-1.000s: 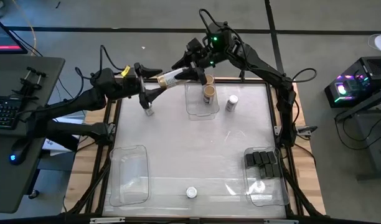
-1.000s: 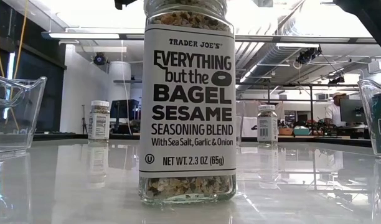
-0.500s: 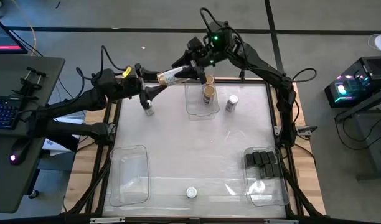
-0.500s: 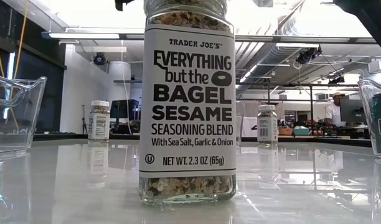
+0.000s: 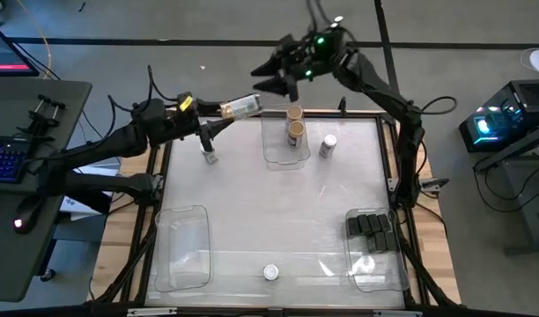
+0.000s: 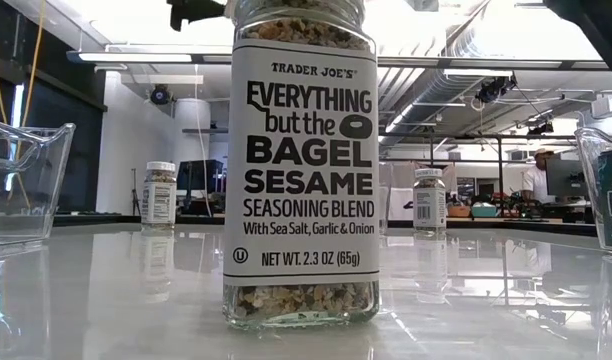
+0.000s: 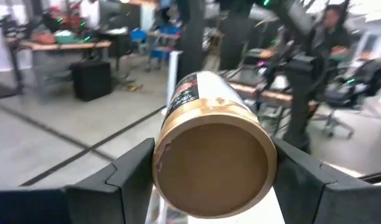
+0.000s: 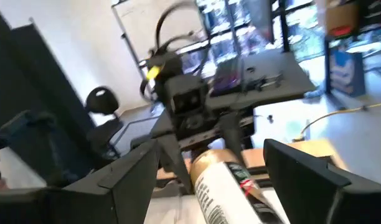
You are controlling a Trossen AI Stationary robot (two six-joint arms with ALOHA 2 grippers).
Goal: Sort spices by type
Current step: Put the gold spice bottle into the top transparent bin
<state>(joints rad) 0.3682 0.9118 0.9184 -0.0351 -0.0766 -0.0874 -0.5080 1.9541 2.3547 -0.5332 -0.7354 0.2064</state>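
My left gripper [image 5: 224,112] is above the table's far edge, shut on a tan-lidded spice jar [image 5: 243,106] that lies level in the air. My right gripper [image 5: 268,79] hangs open just beyond the jar's base, touching nothing; in its wrist view the jar [image 8: 223,183] lies between and below the spread fingers. Two tan-lidded jars [image 5: 294,125] stand in the far bin [image 5: 271,150]. White-lidded jars stand on their bases on the table at the far right [image 5: 328,143], far left [image 5: 210,157] and near edge [image 5: 270,272]. Black boxes [image 5: 372,229] sit in the right near bin. My left gripper pinches the jar at its lid end, one finger [image 7: 131,171] on each side of the tan lid [image 7: 169,165]. The fingers come level from the table's left and lie along the jar. The jar is lifted clear and lies level, its base pointing toward the right gripper.
A clear bin [image 5: 181,248] with nothing in it sits at the near left. The near white-lidded jar [image 6: 301,170] fills the middle of the low view, with two jars [image 6: 158,192] [image 6: 429,198] far behind it. The table's middle [image 5: 278,211] is bare.
My right gripper has let go of the jar's base end and drawn back, up and toward the far edge. My left gripper has closed on the lid end, and the jar has stayed level in the air at about the same place.
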